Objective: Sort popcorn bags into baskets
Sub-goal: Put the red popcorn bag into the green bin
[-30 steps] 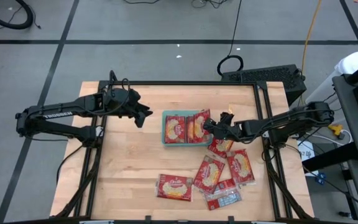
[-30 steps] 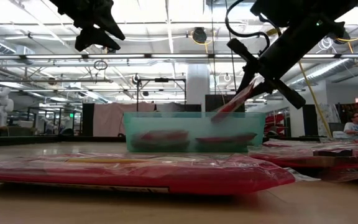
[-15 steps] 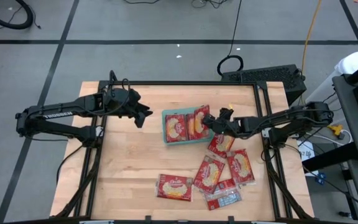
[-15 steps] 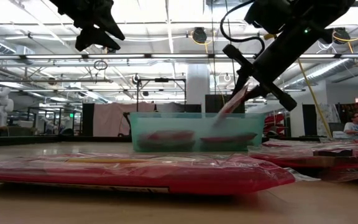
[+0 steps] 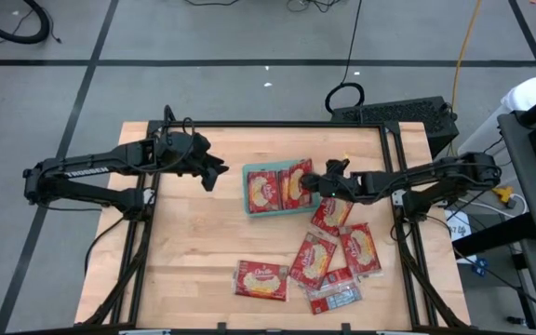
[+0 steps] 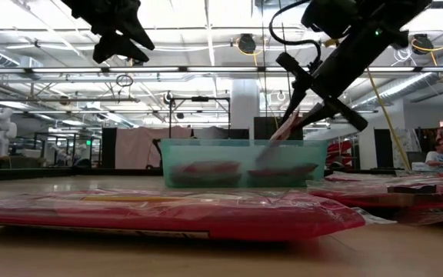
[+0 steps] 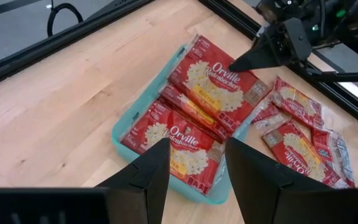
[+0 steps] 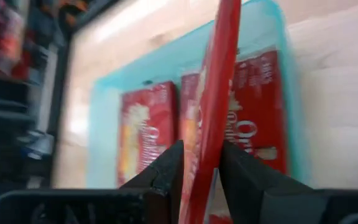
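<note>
The left tool (image 5: 214, 174) hangs open and holds nothing, a little way left of the teal tray (image 5: 247, 193). Two popcorn bags lie flat inside the tray. The right tool (image 5: 312, 183) pinches one popcorn bag (image 7: 215, 81) by its edge, tilted over the tray's right side. The bag looks light, thin and bendy, maybe slippery, so an edge seems the best place to grab. More bags (image 5: 316, 257) lie on the table (image 5: 194, 251) below the tray.

You've got a light wood table (image 5: 194, 233): teal tray (image 5: 247, 193) sits mid-table, loose red popcorn bags (image 5: 333, 256) clustered on its front-right part, one (image 5: 261, 280) apart.
</note>
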`<state>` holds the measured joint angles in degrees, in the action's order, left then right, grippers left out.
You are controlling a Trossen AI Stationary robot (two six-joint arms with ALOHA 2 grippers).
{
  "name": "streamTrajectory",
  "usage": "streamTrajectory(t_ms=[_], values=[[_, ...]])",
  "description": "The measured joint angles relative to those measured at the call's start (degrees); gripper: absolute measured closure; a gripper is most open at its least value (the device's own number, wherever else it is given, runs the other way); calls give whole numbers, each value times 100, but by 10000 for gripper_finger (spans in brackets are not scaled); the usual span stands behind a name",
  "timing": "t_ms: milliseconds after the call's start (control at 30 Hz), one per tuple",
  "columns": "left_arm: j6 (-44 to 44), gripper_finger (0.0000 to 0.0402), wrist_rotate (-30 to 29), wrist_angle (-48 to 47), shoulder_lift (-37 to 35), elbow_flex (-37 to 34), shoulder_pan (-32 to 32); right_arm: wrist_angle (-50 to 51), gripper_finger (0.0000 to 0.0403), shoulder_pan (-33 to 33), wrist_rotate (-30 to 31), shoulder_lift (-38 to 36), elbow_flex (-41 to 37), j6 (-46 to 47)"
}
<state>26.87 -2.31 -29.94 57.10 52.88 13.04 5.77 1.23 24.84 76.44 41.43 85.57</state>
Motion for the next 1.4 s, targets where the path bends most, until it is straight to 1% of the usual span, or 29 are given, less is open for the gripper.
streamTrajectory(t_ms=[67, 167, 233, 400, 600, 700, 833, 1067, 1167, 1267, 1400], values=[[25, 245, 75, -8, 0, 0, 2, 729, 312, 88, -139, -32, 303, -220], [42, 245, 212, -68, 0, 0, -7, 1603, 312, 292, -393, -32, 806, -860], [40, 245, 229, -118, 0, 0, -29, 1929, 312, 461, -567, -32, 1128, -1328], [26, 245, 226, -164, 0, 0, -31, 2755, 312, 949, -895, -32, 1797, -2134], [61, 245, 224, -162, 0, 0, -31, 2692, 312, 1420, -1691, 117, 2169, -3011], [12, 245, 217, -164, 0, 0, -31, 2561, 319, 1478, -2128, 379, 2175, -3166], [-42, 245, 176, -164, 0, 0, -31, 2467, 341, 1482, -2601, 863, 2173, -3284], [-21, 245, 173, -168, 0, 0, -31, 2518, 392, 1518, -2740, 1514, 2173, -3380], [-19, 245, 175, -207, 0, 0, -31, 2528, 401, 1576, -2821, 1618, 2169, -3459], [66, 245, 176, -296, 0, 0, -31, 2446, 397, 1631, -2949, 1456, 2167, -3558], [242, 245, 251, -592, 0, 0, -45, 2405, 395, 1637, -2942, 959, 2169, -3733]])
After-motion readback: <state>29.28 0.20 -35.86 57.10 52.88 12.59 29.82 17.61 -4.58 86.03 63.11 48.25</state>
